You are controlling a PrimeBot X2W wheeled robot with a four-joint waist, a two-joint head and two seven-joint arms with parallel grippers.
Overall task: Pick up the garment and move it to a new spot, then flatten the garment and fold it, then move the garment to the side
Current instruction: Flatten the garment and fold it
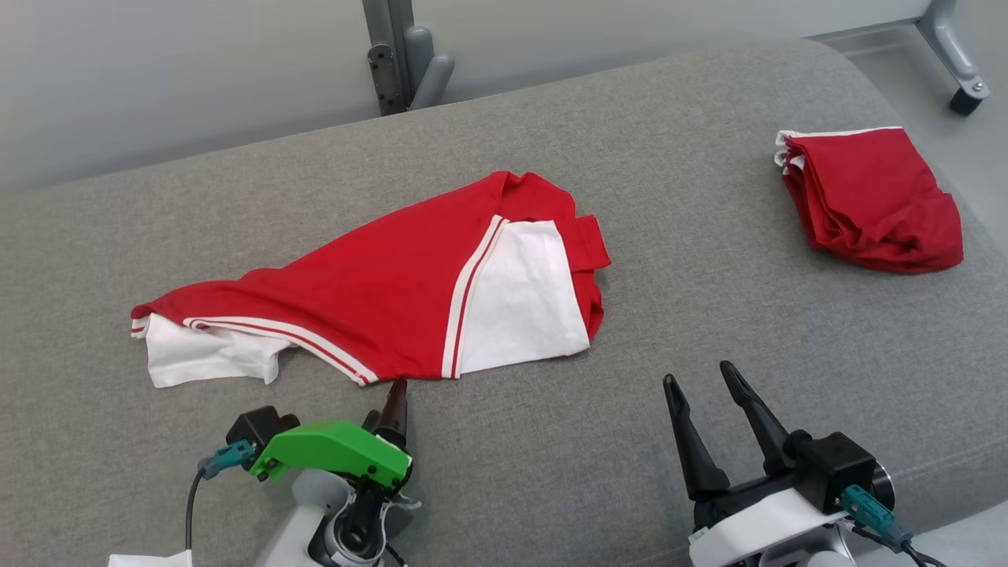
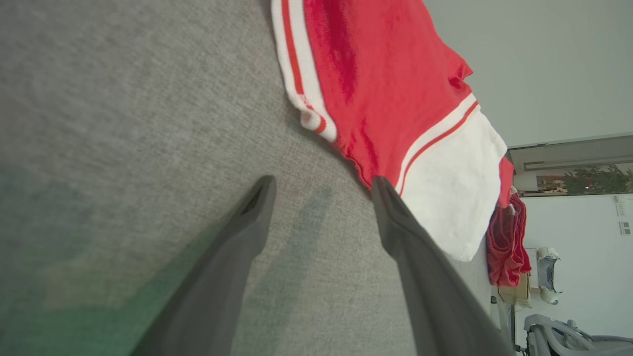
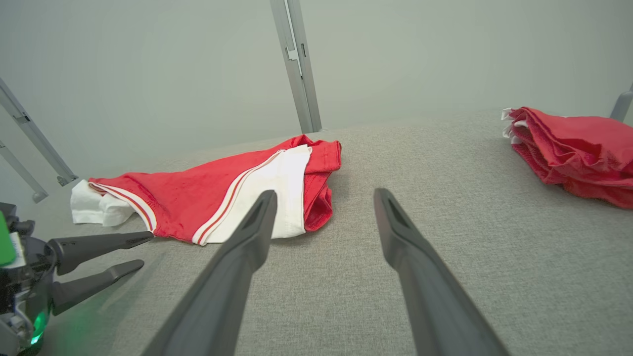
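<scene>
Since the garment (image 1: 378, 291) looks like thin red knit cloth with white panels and striped trim, it will probably be light, limp and easy to bunch, and it should sag and drag wherever it is not held. It lies rumpled and partly doubled over itself on the left-middle of the grey bench (image 1: 709, 331), its long side running across the head view. The left end effector (image 2: 322, 183) stands with its fingers spread and nothing between them, one tip right at the striped near hem (image 1: 346, 364); whether it touches the cloth I cannot tell. The right end effector (image 1: 698, 373) is likewise spread and empty, over bare bench just off the garment's white panel (image 1: 520, 303). The near hem and the outer corners seem the best holds: a pinch at each end would let the cloth hang open, where a single grab in the middle would likely lift a wad. There is open bench between the garment and the folded red cloth (image 1: 870, 201) lying well apart at the far right, and more along the near edge. The far edge meets a wall and a metal post (image 1: 402, 55), so carrying the garment sideways or toward the robot looks safer than pushing it back.
</scene>
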